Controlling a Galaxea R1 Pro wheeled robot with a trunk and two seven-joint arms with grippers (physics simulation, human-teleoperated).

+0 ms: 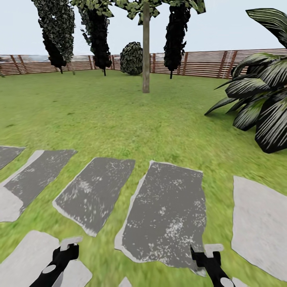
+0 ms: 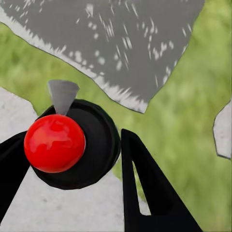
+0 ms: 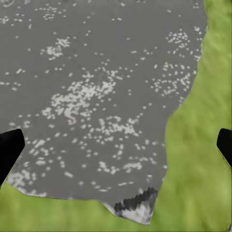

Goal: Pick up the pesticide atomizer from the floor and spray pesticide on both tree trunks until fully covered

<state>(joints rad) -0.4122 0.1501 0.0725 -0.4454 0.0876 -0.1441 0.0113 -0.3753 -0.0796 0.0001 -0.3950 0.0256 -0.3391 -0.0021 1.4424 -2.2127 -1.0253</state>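
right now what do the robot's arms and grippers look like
Both arms are glossy black with pale grey round patches on the forearms. The left gripper and right gripper end in short, blocky black fingers. Up close, the left fingers are flat, tapering black wedges with triangular cut-outs. No cables or markings are visible.

I can't read any text, label, brand, number or sign in my feeds. The paving slabs (image 1: 167,211) carry only white speckle, and the fence (image 1: 199,63) shows bare slats. The red ball (image 2: 54,143) between my left gripper's fingers is unmarked.
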